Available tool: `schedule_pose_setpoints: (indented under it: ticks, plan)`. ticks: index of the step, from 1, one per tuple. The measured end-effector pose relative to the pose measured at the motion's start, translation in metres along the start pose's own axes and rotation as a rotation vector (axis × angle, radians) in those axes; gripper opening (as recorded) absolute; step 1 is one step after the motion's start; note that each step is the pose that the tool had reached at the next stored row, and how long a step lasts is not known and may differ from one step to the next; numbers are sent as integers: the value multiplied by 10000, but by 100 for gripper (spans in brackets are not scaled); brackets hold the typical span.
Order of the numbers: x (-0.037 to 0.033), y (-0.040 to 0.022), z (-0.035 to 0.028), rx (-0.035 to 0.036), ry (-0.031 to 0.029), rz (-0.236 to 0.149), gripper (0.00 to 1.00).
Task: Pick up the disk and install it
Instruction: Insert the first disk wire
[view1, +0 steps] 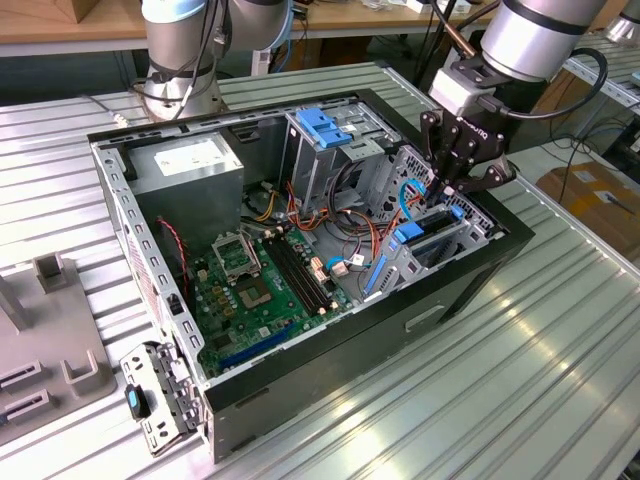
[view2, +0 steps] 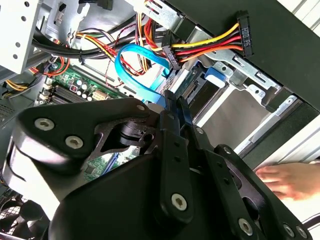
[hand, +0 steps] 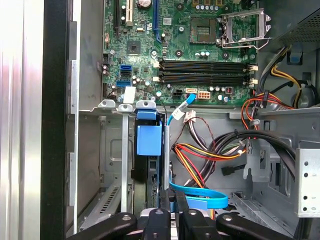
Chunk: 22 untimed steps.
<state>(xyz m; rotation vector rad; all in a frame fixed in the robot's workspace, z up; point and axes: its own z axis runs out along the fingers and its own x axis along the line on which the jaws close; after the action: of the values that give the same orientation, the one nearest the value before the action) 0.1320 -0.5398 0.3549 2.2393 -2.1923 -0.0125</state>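
Fig.: silver-grey rectangular hard disk w/ blue plastic rails (hand: 149, 141), prob. rigid but shock-sensitive, so hold by rails; black claw (hand: 172, 206) clenched just beside.

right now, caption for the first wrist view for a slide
Gripper close to the disk, seated edge-on in the drive bay, motherboard beyond.

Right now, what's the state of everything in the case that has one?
disk, on edge in the drive bay
gripper, shut beside the disk
case, open, lying on its side
CPU socket, load plate open
RAM slots, empty
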Motion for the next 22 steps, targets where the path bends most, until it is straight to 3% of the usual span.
schedule_pose_setpoints:
  ticks: [8, 11, 13, 18, 22]
  plan:
    - [10, 54, 1, 53, 3, -163, 16]
    - [42, 68, 2, 127, 7, -300, 16]
    - [67, 84, 14, 266, 12, -430, 16]
    - [95, 153, 24, 381, 17, -555, 16]
    - [100, 166, 34, 479, 21, -634, 16]
